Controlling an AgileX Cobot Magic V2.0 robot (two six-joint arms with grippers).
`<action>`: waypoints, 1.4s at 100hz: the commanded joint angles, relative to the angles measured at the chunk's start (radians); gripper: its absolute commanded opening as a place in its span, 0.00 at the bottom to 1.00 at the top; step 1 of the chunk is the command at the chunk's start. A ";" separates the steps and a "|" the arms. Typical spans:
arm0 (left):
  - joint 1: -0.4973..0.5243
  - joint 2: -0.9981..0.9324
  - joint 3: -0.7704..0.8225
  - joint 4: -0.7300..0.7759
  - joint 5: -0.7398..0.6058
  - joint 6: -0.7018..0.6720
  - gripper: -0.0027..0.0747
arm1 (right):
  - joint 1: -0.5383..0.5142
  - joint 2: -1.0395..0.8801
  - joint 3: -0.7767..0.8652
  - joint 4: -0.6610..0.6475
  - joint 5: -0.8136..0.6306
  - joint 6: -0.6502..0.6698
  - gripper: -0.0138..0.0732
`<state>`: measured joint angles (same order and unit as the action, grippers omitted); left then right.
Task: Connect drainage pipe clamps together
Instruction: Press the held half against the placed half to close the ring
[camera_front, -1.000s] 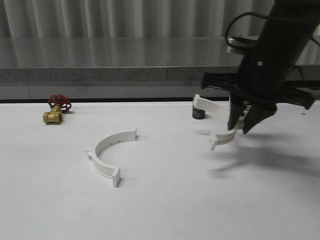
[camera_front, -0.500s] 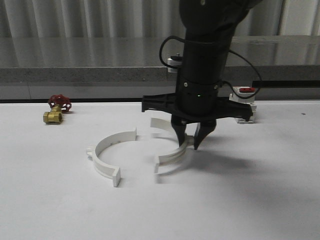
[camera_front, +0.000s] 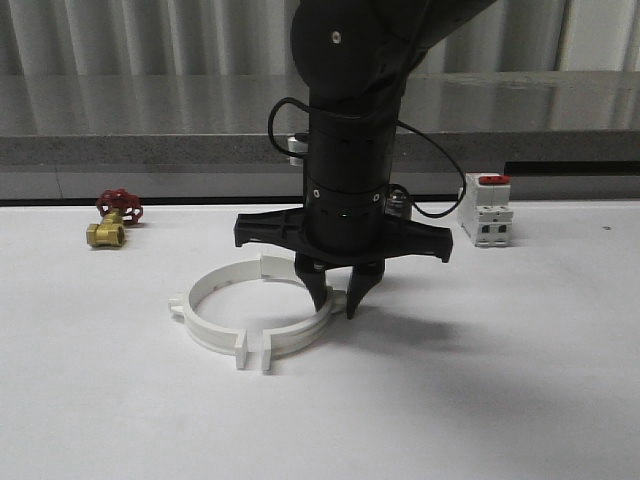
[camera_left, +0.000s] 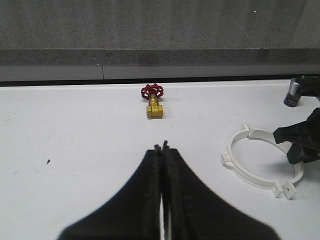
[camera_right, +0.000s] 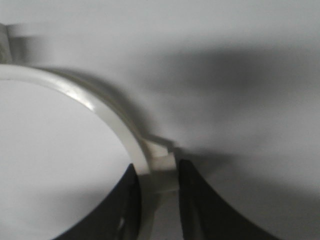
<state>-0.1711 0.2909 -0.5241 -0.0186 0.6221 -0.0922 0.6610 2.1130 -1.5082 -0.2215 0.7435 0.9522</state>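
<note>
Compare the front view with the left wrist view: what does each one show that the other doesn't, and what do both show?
Front view alone: the white boxy breaker with a red switch right of the right arm.

Left wrist view alone: the left gripper, shut and empty, well apart from the clamps.

Both: the right gripper closed on the right-hand white plastic half-ring clamp, the two half-rings forming a ring with the left-hand white plastic half-ring clamp, a slight gap at the near flanges, and the brass valve with a red handwheel.
</note>
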 joint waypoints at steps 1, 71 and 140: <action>0.003 0.008 -0.025 -0.004 -0.070 -0.004 0.01 | 0.002 -0.042 -0.025 -0.022 -0.007 0.014 0.18; 0.003 0.008 -0.025 -0.004 -0.070 -0.004 0.01 | 0.002 -0.042 -0.025 0.029 -0.050 0.031 0.18; 0.003 0.008 -0.025 -0.004 -0.070 -0.004 0.01 | 0.002 -0.042 -0.025 0.019 -0.058 0.027 0.67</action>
<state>-0.1711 0.2909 -0.5241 -0.0186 0.6221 -0.0922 0.6626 2.1141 -1.5105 -0.1850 0.6943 0.9826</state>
